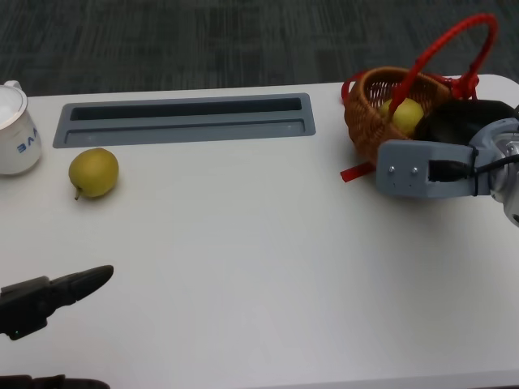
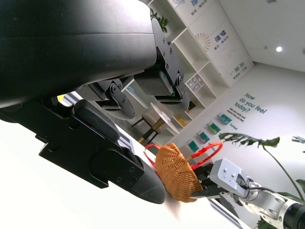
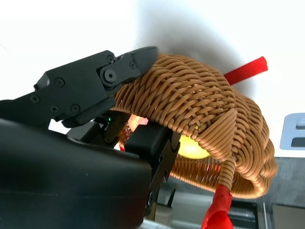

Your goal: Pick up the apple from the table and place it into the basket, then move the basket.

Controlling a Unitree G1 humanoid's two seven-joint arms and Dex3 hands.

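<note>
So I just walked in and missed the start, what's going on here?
The robot's right hand is opening around the rim of the wicker basket at the table's far right, one finger outside the wall and others inside. A yellow-green apple already lies in the basket. The left hand hovers open near the front left, holding nothing. A pear and a white mug sit at the far left.

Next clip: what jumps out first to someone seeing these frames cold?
The wicker basket with its red handle at the table's far right, a yellow-green apple inside, and the right hand opening around its rim. Across the table, a lone pear lies beside a white mug.
</note>
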